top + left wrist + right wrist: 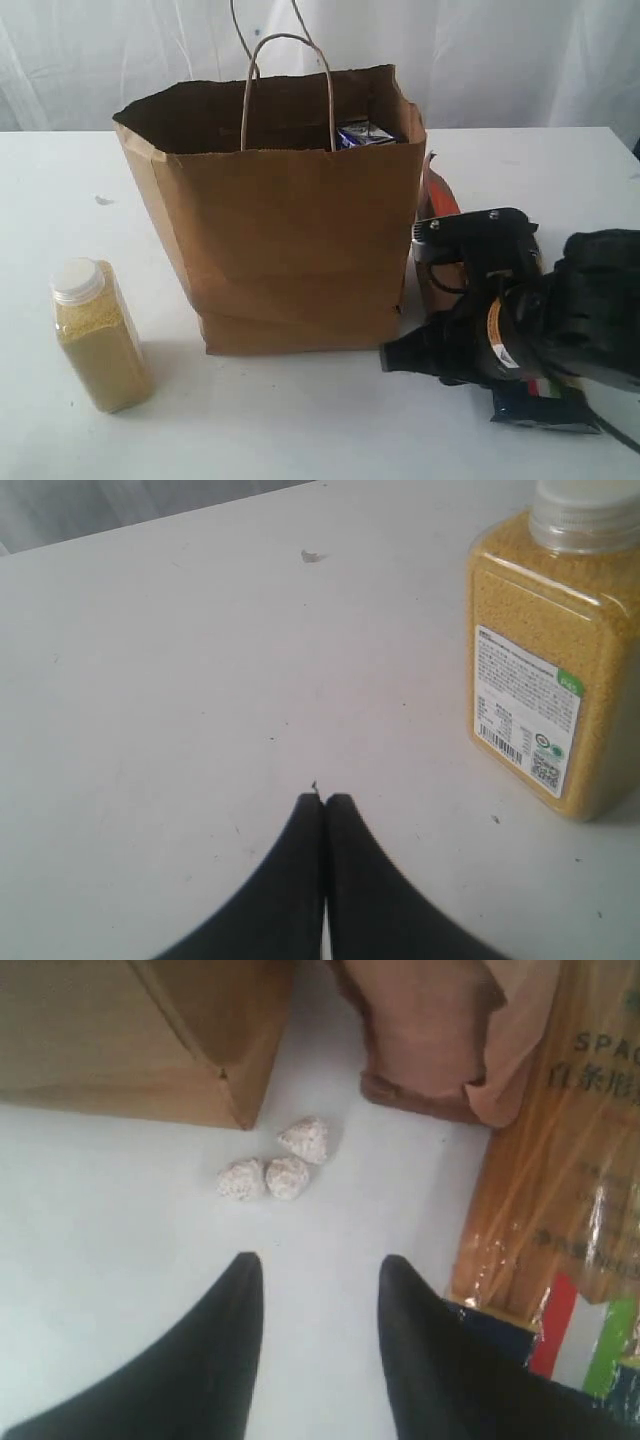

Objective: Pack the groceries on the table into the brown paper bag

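Note:
The brown paper bag stands upright mid-table, and a small blue-white carton shows inside its rim. Left of the bag stands the yellow-grain bottle with its white cap; it also shows as the bottle in the left wrist view. My left gripper is shut and empty over bare table, apart from the bottle. My right gripper is open over the table, with nothing between its fingers. It hovers low by the bag's right corner, beside the spaghetti pack and the brown pouch.
Three small whitish lumps lie on the white table between the bag's corner and the pouch. In the exterior view the right arm covers most of the spaghetti pack and the pouch. A white curtain hangs behind.

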Robot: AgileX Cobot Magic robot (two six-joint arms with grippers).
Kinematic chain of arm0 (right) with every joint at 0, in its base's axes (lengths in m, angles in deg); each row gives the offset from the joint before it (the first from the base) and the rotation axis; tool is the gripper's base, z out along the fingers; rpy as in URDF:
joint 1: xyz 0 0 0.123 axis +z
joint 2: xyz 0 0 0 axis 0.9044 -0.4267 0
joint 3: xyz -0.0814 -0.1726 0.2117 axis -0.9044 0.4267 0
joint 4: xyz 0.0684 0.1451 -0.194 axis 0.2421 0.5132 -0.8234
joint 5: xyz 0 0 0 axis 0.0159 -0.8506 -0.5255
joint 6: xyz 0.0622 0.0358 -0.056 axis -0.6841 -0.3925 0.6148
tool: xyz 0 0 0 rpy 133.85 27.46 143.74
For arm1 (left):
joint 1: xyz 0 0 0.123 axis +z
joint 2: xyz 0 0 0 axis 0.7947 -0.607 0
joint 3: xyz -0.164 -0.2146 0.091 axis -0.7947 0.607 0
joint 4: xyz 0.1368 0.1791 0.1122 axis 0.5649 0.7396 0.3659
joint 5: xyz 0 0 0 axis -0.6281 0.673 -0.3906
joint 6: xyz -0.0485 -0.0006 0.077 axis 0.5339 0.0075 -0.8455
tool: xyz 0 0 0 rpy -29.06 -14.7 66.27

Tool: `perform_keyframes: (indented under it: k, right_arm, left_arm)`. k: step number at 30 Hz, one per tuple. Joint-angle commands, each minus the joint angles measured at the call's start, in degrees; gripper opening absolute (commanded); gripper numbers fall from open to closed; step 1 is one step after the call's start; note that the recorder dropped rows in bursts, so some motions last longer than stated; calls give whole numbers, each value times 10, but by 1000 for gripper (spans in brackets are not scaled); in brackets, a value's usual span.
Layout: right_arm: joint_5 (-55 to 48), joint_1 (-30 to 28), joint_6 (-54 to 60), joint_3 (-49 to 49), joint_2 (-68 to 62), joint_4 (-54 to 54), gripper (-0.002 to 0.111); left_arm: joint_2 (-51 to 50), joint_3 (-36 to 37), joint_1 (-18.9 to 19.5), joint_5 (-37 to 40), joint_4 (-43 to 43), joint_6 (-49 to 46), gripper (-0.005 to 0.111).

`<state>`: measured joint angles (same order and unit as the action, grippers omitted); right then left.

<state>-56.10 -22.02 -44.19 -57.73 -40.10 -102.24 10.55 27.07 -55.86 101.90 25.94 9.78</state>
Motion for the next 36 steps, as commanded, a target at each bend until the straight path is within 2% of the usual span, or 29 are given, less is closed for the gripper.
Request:
perform_keyframes:
  k: [1, 3, 15, 36]
  right_arm:
    - [-5, -10, 185, -26, -42, 68, 36]
    - [-11, -10, 240, -38, -63, 90, 36]
    - [-5, -10, 399, -99, -154, 100, 36]
    - [36, -23, 429, -124, -227, 130, 36]
  left_arm:
    - [3, 2, 2, 0, -6, 0, 0]
    - [3, 2, 2, 0, -6, 0, 0]
    - [3, 2, 2, 0, -6, 0, 0]
    - [3, 2, 2, 0, -6, 0, 0]
